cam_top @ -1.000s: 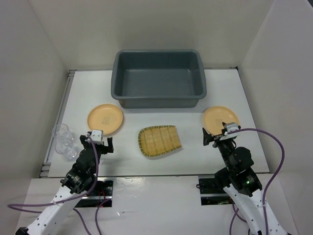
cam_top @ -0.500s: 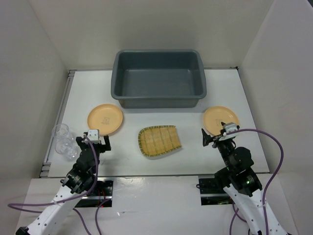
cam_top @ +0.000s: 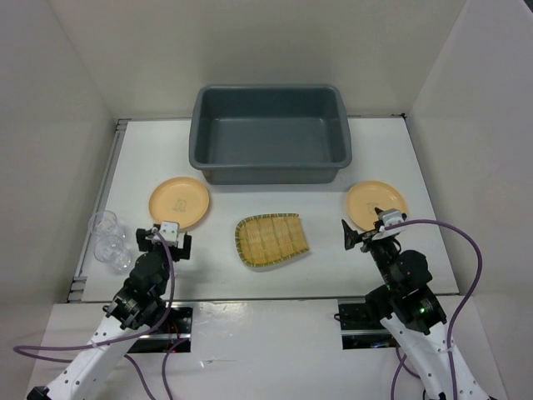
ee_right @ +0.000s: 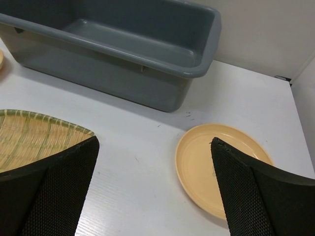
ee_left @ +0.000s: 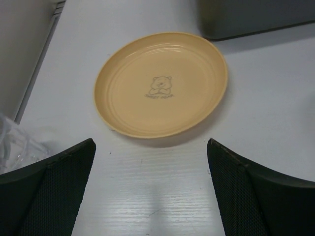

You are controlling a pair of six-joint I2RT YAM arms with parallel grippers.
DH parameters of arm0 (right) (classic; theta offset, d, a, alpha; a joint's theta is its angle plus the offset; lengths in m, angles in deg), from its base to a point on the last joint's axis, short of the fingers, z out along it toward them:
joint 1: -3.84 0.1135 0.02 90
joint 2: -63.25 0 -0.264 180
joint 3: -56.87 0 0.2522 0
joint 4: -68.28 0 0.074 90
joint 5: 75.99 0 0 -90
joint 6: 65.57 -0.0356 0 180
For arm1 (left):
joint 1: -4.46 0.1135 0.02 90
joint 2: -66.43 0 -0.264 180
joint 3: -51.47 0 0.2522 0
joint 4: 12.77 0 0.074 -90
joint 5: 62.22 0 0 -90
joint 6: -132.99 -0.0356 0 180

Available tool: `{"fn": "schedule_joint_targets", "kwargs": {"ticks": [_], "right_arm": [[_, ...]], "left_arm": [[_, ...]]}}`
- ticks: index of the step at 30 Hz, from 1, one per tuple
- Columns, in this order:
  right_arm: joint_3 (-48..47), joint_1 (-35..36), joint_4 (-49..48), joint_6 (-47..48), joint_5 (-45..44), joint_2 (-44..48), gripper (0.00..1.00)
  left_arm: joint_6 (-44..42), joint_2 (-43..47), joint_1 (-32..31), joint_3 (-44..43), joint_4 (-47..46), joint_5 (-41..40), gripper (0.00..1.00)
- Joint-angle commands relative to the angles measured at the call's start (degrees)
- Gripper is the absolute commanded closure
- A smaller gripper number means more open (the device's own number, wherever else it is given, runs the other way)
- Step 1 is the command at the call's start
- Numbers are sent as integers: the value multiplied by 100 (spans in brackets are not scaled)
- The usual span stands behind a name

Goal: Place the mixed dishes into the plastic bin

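Clear cups (cam_top: 108, 240) at far left, near table (cam_top: 383, 158) edge. My left gripper (cam_top: 172, 242) is low over table, jaws spread wide, gripping nothing. Bear-print orange plate (ee_left: 161, 83) lies flat just ahead of my fingertips, untouched. Yellow slatted tray (cam_top: 271, 240) sits flat at centre, between my two arms. Grey plastic bin (cam_top: 271, 133) upright at far side; all three dishes outside it. My right gripper (cam_top: 365, 233) also wide apart, holding nothing. Second orange plate (cam_top: 376, 200) flat ahead, slightly right, near bin's right corner.
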State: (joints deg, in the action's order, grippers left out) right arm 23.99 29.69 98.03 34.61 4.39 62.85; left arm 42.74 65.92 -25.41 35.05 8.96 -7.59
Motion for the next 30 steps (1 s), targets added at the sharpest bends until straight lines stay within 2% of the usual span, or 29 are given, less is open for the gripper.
{"fn": "schedule_joint_targets", "kwargs": {"ticks": [1, 3, 6, 10, 13, 14, 17, 19, 23, 30], "right_arm": [[57, -18, -113, 55, 75, 330, 2], [57, -18, -113, 107, 75, 330, 2], [57, -18, -113, 108, 137, 330, 2], [57, -18, -113, 108, 137, 330, 2], [57, -18, -113, 160, 137, 330, 2], [57, -18, -113, 160, 137, 330, 2], [57, -18, -52, 221, 189, 330, 2], [57, -18, 0, 291, 338, 330, 2], [57, -18, 1, 362, 400, 330, 2], [57, -18, 1, 362, 400, 330, 2]], "left_arm": [[-938, 763, 16, 134, -226, 1186, 0], [-1257, 763, 16, 134, -50, 2231, 0], [-986, 763, 16, 204, -50, 2465, 0], [-565, 763, 16, 204, -102, 1826, 0], [-20, 763, 16, 204, -207, 956, 0], [373, 763, 16, 282, -208, 379, 0], [736, 763, 16, 283, -208, -205, 0], [685, 763, 16, 283, -208, -154, 0], [360, 763, 16, 283, -208, 572, 0], [236, 763, 16, 283, -208, 576, 0]]}}
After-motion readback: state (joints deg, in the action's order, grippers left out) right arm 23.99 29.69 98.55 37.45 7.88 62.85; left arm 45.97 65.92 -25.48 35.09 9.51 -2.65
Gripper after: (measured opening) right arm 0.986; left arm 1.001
